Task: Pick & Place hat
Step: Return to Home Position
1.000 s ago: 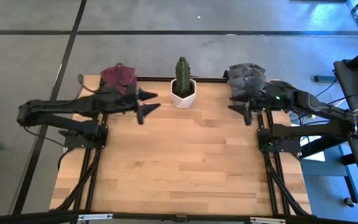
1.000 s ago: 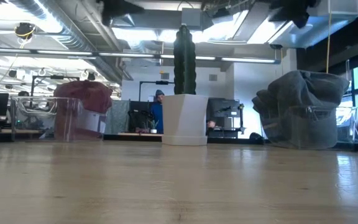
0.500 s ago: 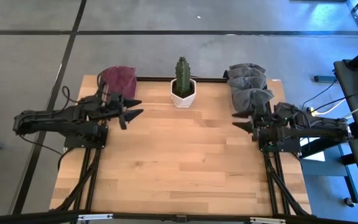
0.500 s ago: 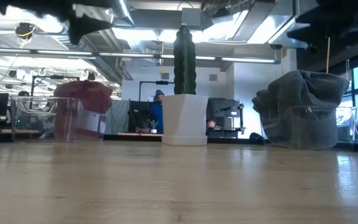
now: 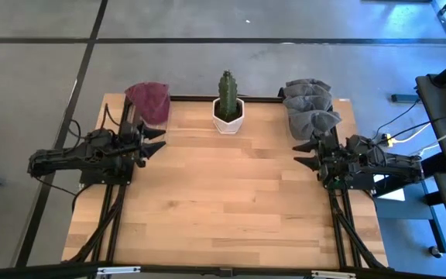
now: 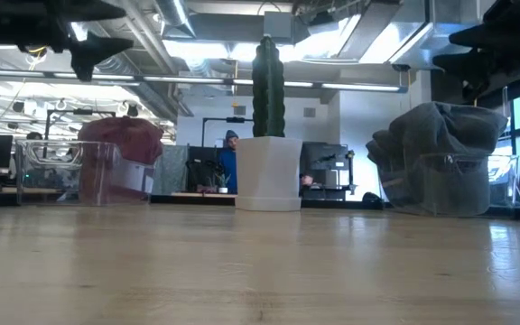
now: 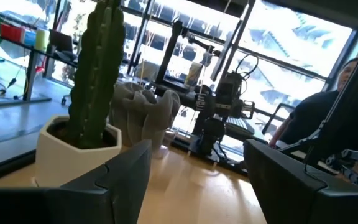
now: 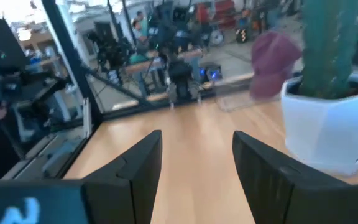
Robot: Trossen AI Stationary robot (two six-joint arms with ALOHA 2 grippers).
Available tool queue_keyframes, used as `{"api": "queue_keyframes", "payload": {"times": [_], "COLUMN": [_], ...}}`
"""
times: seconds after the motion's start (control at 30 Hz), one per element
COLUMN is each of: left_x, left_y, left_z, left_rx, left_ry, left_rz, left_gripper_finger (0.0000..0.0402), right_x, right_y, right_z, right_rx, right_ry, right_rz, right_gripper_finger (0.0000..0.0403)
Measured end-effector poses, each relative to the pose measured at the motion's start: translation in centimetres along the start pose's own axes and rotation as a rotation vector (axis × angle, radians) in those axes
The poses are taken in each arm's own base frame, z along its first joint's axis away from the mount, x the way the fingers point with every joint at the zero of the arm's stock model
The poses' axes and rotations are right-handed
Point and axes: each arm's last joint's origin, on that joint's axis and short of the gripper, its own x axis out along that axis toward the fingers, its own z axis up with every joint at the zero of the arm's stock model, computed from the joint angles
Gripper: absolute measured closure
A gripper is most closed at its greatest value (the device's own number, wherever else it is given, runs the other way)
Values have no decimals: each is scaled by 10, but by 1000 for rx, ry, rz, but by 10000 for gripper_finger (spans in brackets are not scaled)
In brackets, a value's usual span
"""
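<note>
High view: how is the left gripper [image 5: 156, 140] found?
Released, with nothing held, over the left side of the table [image 5: 223, 201], near the red cap [image 5: 149, 101].
And the right gripper [image 5: 300, 153]?
Released as well, with nothing held, over the right side, just in front of the gray caps [image 5: 310, 108]. Spread fingers [image 7: 123, 180] are shown in both wrist views.
Where are the caps kept?
The red cap is seen in the left bin [image 6: 57, 171] at the far left corner. The gray caps are piled in the right bin [image 6: 441, 185] at the far right corner. A potted cactus [image 5: 228, 105] is set between the two bins.
</note>
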Motion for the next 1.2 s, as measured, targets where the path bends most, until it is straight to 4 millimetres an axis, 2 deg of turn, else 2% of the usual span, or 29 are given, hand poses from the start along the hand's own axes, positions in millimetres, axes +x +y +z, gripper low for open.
{"api": "queue_keyframes", "payload": {"times": [0.47, 0.7, 1.03, 1.2], "left_x": [-4, -4, -4, -4], "left_y": [17, 18, 22, 22], "left_z": [-44, -49, -59, -60], "left_rx": [-17, -23, 13, 16], "left_ry": [-44, -4, 97, 109], "left_rz": [-15, 2, 44, 48], "left_gripper_finger": [151, 151, 151, 151], "right_x": [14, 18, 19, 19], "right_y": [-5, -7, -9, -10], "right_z": [-27, -39, -46, -46], "right_rx": [3, 25, 23, -32], "right_ry": [-72, -85, -15, -15], "right_rz": [83, 89, 66, 45], "right_gripper_finger": [206, 206, 206, 206]}}
